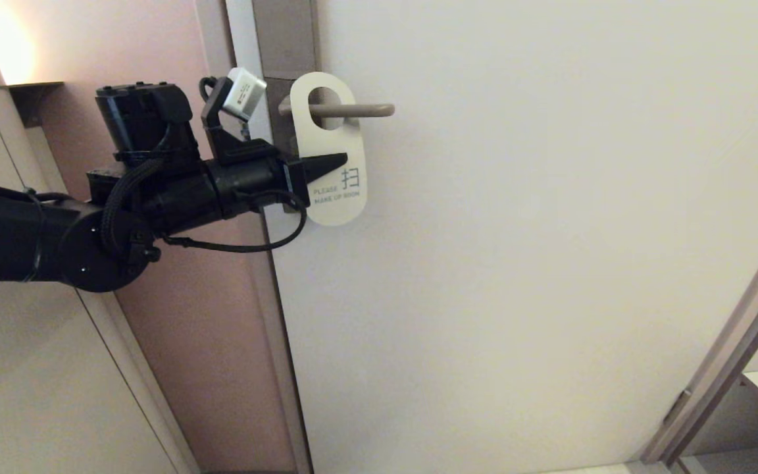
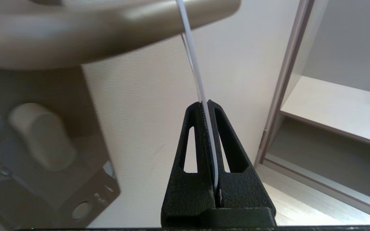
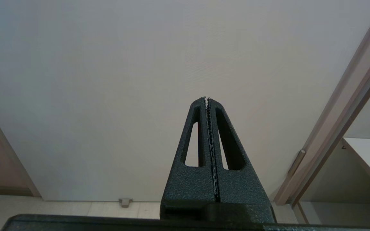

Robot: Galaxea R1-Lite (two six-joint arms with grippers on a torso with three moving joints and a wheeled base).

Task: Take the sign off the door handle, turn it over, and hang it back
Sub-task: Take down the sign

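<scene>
I take the door as my landmark; against it the left arm reaches in from the hinge-less edge side, past the lock plate, while the right arm is out of the head view, its right end effector pressed together on nothing and aimed at bare door panel well below the lever.

The door handle runs horizontally out from the lock plate across the door; the sign hangs on it by its oval hole, long axis vertical down the door face, rounded lower end pointing to the floor, white "MAKE UP ROOM" side facing me.

The left end effector is pinching the sign's lower half from the lock-plate edge, fingers lying horizontally across the card, so crosswise to its long axis; in the left wrist view the card shows edge-on between the closed fingers and rises straight to the lever.

My judgement: the hole must clear the handle's free end, which lies away from the lock plate; so the card must slide along the lever that way, and the left arm is the nearer.
</scene>
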